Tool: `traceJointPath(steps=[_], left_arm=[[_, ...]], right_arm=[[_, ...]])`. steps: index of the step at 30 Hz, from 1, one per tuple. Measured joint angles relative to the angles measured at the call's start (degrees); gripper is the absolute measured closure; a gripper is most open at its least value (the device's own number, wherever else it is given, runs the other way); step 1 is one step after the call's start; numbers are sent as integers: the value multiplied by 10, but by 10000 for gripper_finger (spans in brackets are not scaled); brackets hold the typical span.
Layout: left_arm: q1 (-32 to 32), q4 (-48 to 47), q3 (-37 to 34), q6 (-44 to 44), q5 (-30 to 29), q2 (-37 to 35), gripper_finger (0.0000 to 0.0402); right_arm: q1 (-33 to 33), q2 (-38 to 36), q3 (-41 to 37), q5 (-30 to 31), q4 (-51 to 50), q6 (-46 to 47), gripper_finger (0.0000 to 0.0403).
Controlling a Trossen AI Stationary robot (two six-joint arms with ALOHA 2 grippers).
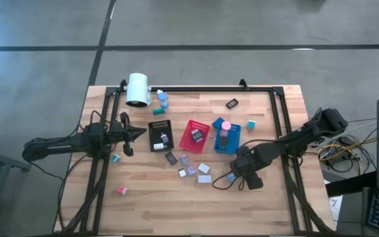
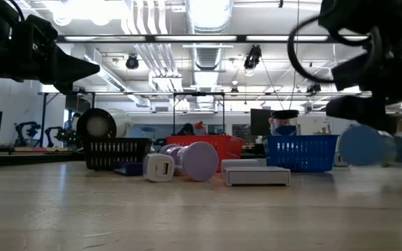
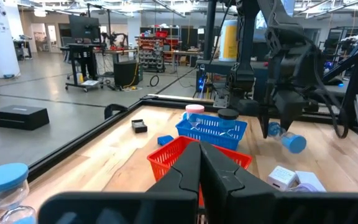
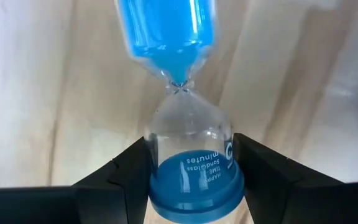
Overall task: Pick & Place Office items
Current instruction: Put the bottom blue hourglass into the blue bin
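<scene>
Right gripper (image 4: 188,180) is low over the bare wood table (image 1: 275,204) in front of the blue mesh tray (image 1: 227,137). Its two dark fingers (image 4: 114,180) sit on either side of a clear sand timer with blue end caps and blue sand (image 4: 185,124), at the lower glass bulb; the fingers hold the timer. The timer is held on its side just off the table (a blue cap (image 3: 294,143) shows beside the gripper in the left wrist view). Left gripper (image 1: 139,133) waits above the table just beside the black mesh tray (image 1: 160,135), fingers pressed together, nothing between them. The red mesh tray (image 1: 194,135) sits between the black and blue ones.
</scene>
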Motion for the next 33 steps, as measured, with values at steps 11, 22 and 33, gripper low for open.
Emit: traceJointPath(steps=[11,22,33], left_arm=[[0,37,7,-53,16,0,394],[0,35,4,-49,18,0,394],[0,35,4,-49,22,0,394]], right_arm=[[1,-185,0,98,8,76,214],[1,-383,-9,148,225,-40,214],[1,-483,-117,187,377,-60,214]])
